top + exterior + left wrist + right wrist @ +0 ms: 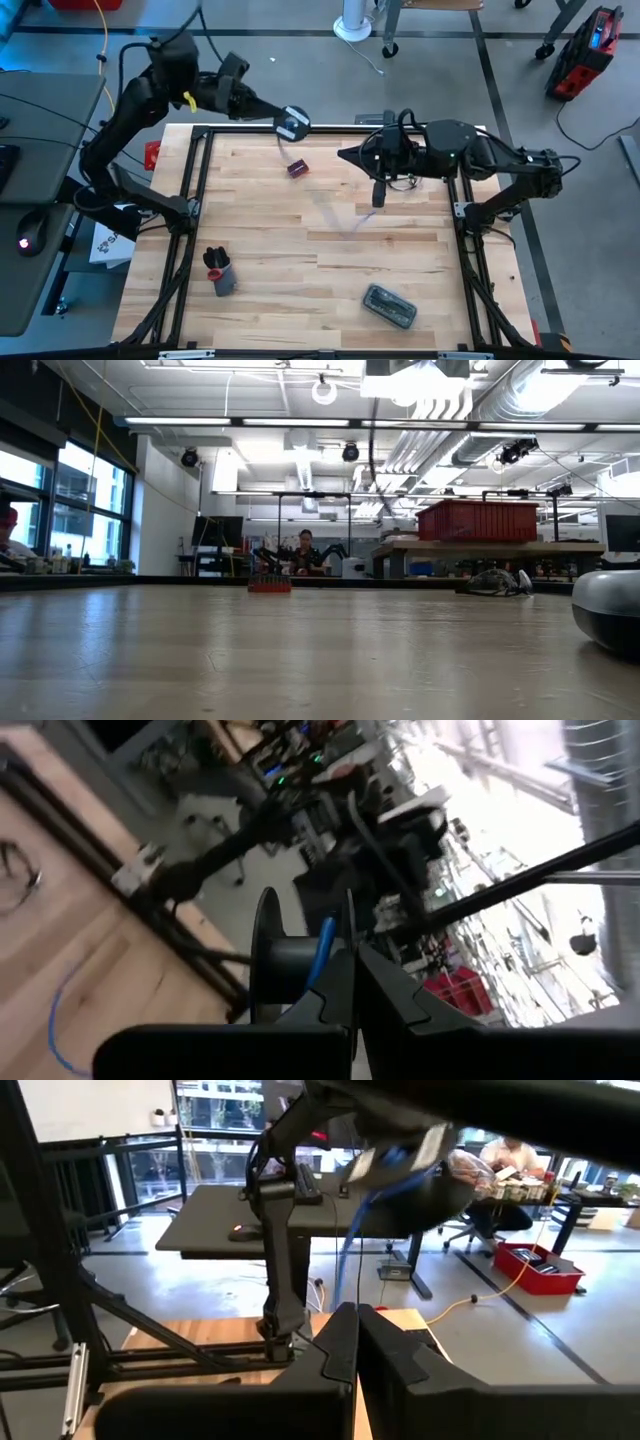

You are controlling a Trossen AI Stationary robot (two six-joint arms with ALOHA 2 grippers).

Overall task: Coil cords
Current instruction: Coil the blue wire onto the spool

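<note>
My left gripper (pixel 270 113) is raised over the far edge of the pale wooden slatted table (pixel 300 290), left of centre, its fingers (pixel 335 985) pressed together on the rim of the small round black reel (pixel 292 123) with a blue-white patch. The reel is lifted clear of the table, and on its hub a few turns of thin blue cord (pixel 324 945) show in my left wrist view. From the reel the cord hangs down and trails loose across the boards toward the middle of the table, where a faint slack loop lies.

Just below the reel in the overhead view, a small dark red block (pixel 297 168) rests on the wood. Nearer the front left stands a grey cup holding black and red markers (pixel 219 271).

My right gripper (pixel 378 195) hangs over the table's centre, right of the reel, fingers (pixel 340 1345) closed with almost no gap. The blue cord runs right by them in my right wrist view, but I cannot tell whether it is pinched.

At the front right lies a dark grey-green oblong case (pixel 389 306).
</note>
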